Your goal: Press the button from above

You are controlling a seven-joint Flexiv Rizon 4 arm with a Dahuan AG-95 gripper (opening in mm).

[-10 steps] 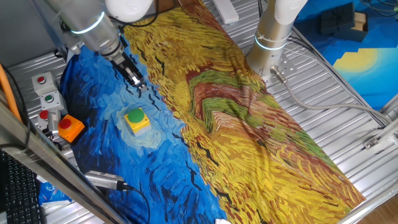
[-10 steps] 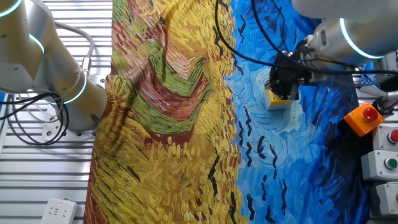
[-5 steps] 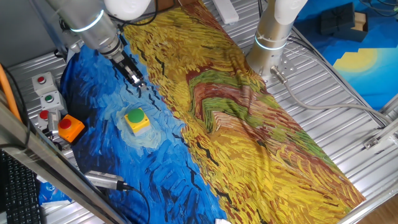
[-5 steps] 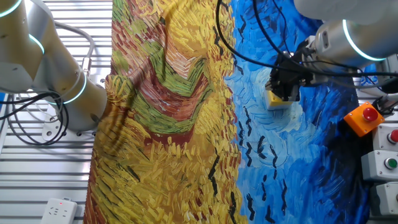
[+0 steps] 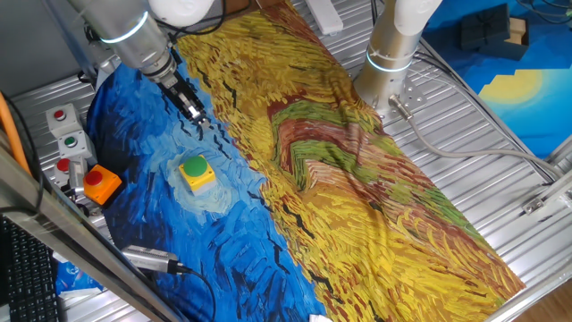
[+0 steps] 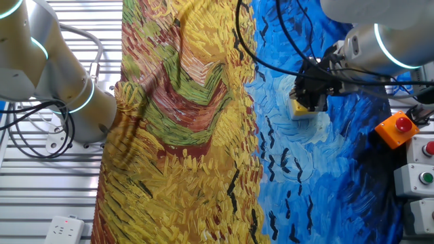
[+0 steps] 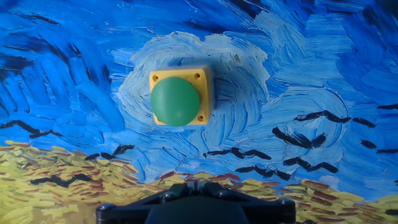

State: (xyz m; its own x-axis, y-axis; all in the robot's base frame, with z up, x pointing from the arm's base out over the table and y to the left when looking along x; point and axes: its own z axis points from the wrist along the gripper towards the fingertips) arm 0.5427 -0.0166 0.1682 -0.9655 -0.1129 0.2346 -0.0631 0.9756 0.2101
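The button (image 5: 194,166) is a green dome in a yellow square box (image 5: 203,180) on the blue part of the painted cloth. In the hand view the button (image 7: 175,101) sits left of centre, well ahead of the fingertips. My gripper (image 5: 197,117) hangs in the air above the cloth, apart from the button, with its fingers pointing down. In the other fixed view the gripper (image 6: 310,97) covers most of the yellow box (image 6: 300,111). In the hand view the gripper (image 7: 193,183) shows its two pads pressed together, holding nothing.
A red button in an orange box (image 5: 100,183) lies left of the green one. Small grey boxes with red and green buttons (image 5: 71,143) stand at the table's left edge. A second robot arm's base (image 5: 386,63) stands on the far side of the cloth. A cable plug (image 5: 152,259) lies near the front.
The gripper has shifted only very slightly. The button and the cloth have not moved.
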